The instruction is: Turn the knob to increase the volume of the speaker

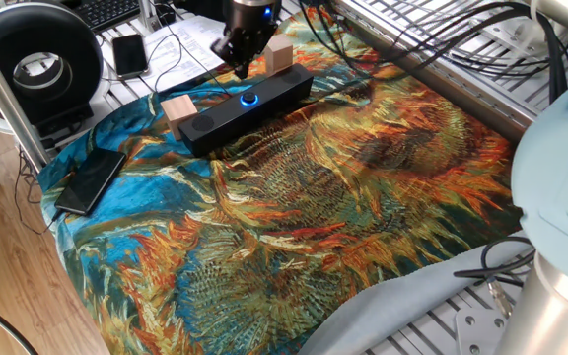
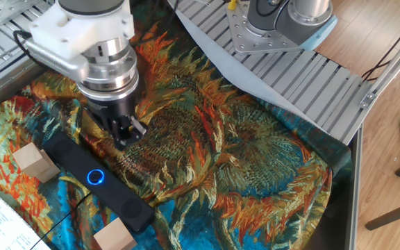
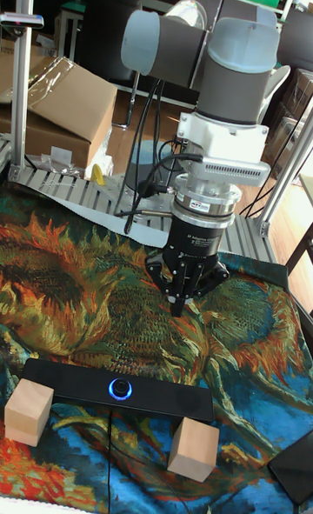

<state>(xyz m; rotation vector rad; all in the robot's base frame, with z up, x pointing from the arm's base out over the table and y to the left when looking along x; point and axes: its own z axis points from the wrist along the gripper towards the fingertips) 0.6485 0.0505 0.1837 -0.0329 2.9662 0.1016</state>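
Speaker: the speaker (image 3: 117, 390) lies flat on the sunflower cloth (image 2: 255, 160) that covers the counter, its long side running 9 to 3 o'clock in the tall fixed view.
Knob: the knob (image 3: 121, 388), ringed in blue light, sits in the middle of the speaker's top face; nothing touches it.
End effector: the end effector (image 3: 178, 307) points down with its two fingers drawn together to a tip, nothing between them; it hangs above the cloth at about 1 o'clock from the knob in the tall fixed view, apart from the speaker.
Arm: the arm's grey wrist (image 2: 106, 62) stands upright over the end effector.
Blocks: one wooden block (image 3: 28, 413) touches the speaker's front edge at 8 o'clock from the knob; a second wooden block (image 3: 194, 450) stands just beside the front edge at 5 o'clock.
Phone: a flat black phone (image 1: 90, 180) lies on the cloth's edge, well apart from the speaker.
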